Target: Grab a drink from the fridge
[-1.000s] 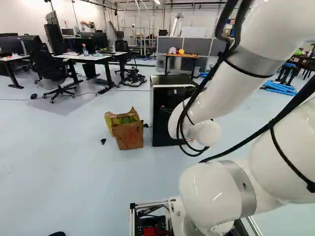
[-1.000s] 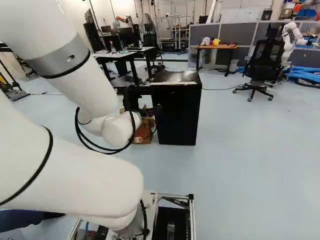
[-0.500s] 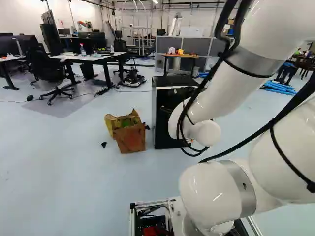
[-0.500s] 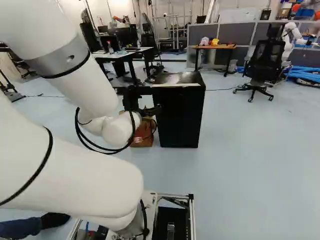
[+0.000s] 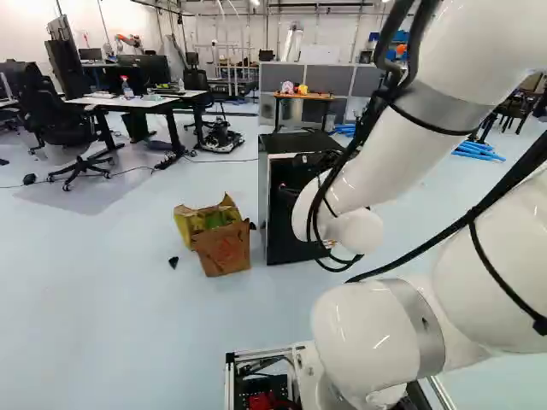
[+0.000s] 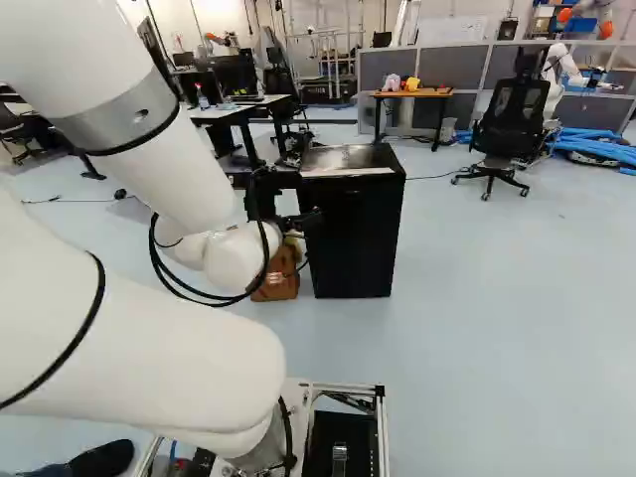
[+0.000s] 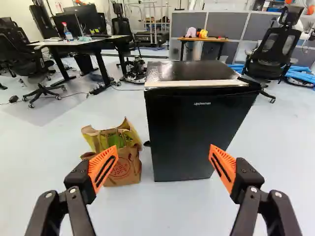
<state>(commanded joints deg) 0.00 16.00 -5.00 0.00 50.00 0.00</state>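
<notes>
Gripper faces the fridge, jaws wide and empty, presumably to take its door; paper bag stands beside the fridge, likely outside the approach.

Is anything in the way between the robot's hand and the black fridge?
Nothing visible stands between the open hand and the fridge ahead. The paper bag stands off to the fridge's side. The closed door, though, hides any drink inside.

Wrist view seems nearest fridge.
</notes>
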